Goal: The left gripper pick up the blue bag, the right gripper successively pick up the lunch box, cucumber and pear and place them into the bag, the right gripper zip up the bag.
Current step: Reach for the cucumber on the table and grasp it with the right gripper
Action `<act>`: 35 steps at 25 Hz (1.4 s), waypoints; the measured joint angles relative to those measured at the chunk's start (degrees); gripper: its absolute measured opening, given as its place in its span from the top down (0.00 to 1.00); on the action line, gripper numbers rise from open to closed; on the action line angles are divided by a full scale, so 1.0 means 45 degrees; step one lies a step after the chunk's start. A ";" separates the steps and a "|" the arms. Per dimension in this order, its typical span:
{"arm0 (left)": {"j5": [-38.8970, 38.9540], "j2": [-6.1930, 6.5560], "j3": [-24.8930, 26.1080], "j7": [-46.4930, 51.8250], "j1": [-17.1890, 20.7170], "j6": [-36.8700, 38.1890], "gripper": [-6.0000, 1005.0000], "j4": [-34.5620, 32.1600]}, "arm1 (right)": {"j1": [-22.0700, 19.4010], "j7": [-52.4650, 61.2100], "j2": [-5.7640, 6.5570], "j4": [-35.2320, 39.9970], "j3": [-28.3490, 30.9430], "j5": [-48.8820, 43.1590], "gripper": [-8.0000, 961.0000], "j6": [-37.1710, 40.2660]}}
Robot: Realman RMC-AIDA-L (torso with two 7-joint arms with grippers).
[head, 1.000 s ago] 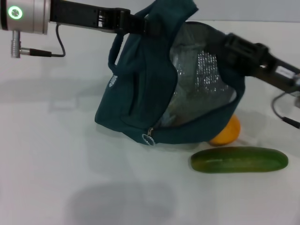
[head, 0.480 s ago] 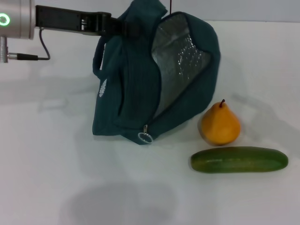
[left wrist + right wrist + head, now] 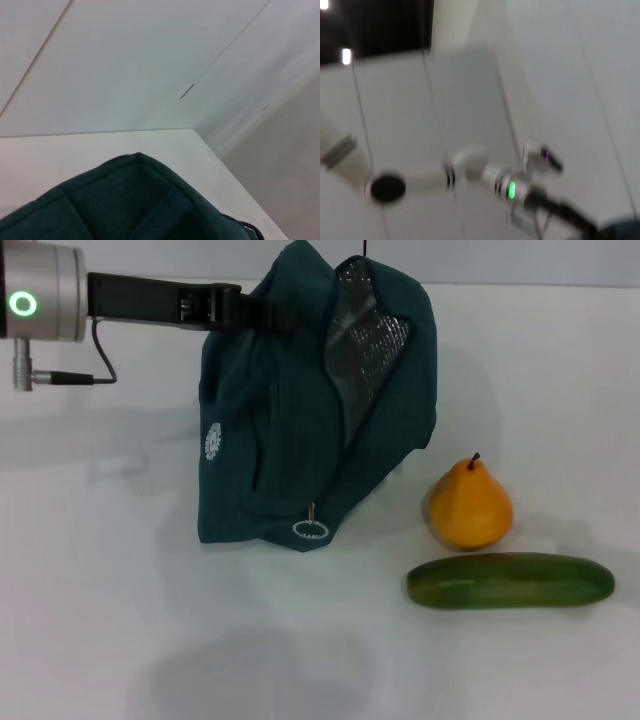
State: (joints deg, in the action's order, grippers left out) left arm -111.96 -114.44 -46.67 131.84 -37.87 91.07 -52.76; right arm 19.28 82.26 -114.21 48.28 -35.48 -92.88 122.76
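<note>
Blue bag [image 3: 300, 430] hangs from the left claw [image 3: 262, 312], which is pinching the fabric at its upper edge, while the bag's base rests on the tabletop [image 3: 120, 620]. Against the earlier frames the bag has swung upright and its mouth has narrowed, so less silver lining [image 3: 365, 340] shows. A zipper pull [image 3: 310, 530] dangles low on the front. To its right the pear [image 3: 470, 505] stands fully uncovered, with the cucumber [image 3: 510, 580] lying just in front of it; neither has shifted. The right claw, a second ago reaching into the bag, has withdrawn from the head view. No lunch box is visible outside, so it is probably inside already; the cucumber looks due next.
</note>
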 joint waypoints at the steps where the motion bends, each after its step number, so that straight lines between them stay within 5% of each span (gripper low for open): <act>1: -0.0002 -0.0010 -0.0001 -0.0085 -0.0013 -0.0032 0.95 0.0049 | 0.0001 0.0766 -0.0055 0.1098 -0.0087 -0.0474 0.35 -0.0021; 7: -0.0007 -0.0083 -0.0001 -0.0277 0.0039 -0.0389 0.95 0.0095 | 0.0747 0.4481 -0.0051 0.5685 -0.1684 -0.2977 0.35 -0.0506; 12: -0.0005 -0.0144 -0.0001 -0.0339 0.0125 -0.0640 0.95 0.0102 | 0.2405 0.6828 0.0058 0.7356 -0.2945 -0.4982 0.34 -0.0428; 17: 0.0046 -0.0183 0.0000 -0.0350 0.0165 -0.0810 0.95 0.0104 | 0.4348 0.8209 0.0160 0.7236 -0.4248 -0.7015 0.34 -0.0423; 23: 0.0079 -0.0265 0.0000 -0.0353 0.0134 -0.0986 0.95 0.0104 | 0.5991 0.8638 -0.0158 0.6188 -0.5481 -0.8643 0.35 -0.0630; 35: 0.0130 -0.0295 -0.0001 -0.0372 0.0087 -0.1188 0.95 0.0102 | 0.7466 0.9651 -0.0292 0.4433 -0.8681 -0.9555 0.34 -0.2209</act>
State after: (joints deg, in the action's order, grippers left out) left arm -111.37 -115.77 -46.67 130.17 -37.47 85.72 -52.29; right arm 52.88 125.69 -115.52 68.23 -74.55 -135.88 112.82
